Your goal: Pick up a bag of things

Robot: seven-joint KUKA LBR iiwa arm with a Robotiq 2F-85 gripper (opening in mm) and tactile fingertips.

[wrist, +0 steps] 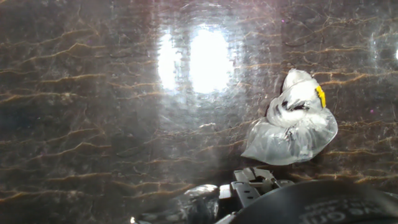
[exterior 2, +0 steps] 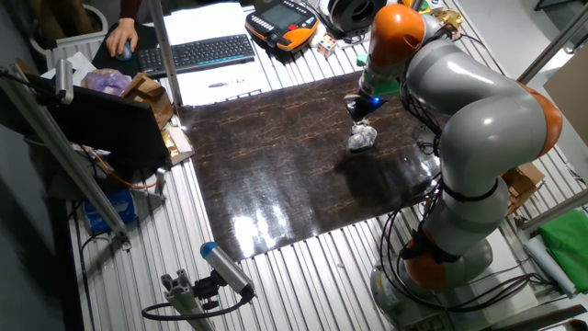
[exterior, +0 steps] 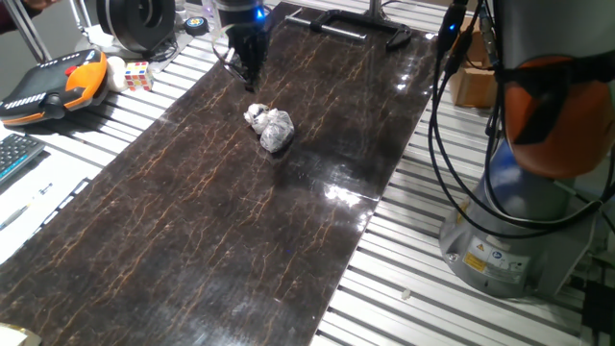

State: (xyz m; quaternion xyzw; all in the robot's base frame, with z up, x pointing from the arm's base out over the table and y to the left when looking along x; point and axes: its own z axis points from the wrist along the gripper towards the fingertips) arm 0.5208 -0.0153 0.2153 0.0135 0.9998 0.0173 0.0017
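Observation:
The bag of things (exterior: 270, 127) is a small crinkled clear plastic bag with whitish lumps, lying on the dark marbled table top (exterior: 192, 221). It also shows in the other fixed view as the bag (exterior 2: 363, 138), and right of centre in the hand view as the bag (wrist: 292, 124), with a small yellow spot on it. My gripper (exterior: 252, 75) hangs well above the table, behind the bag and apart from it, with nothing in it. The dark fingers blend into the dark surface, so their gap is unclear. In the other fixed view the gripper (exterior 2: 360, 108) sits well above the bag.
An orange and black teach pendant (exterior: 53, 85), a small multicoloured cube (exterior: 137, 75) and a keyboard (exterior: 14, 154) lie left of the table top. The arm's grey base (exterior: 509, 240) and hanging cables (exterior: 452, 135) stand at the right. A black bar (exterior: 356, 21) lies at the far end.

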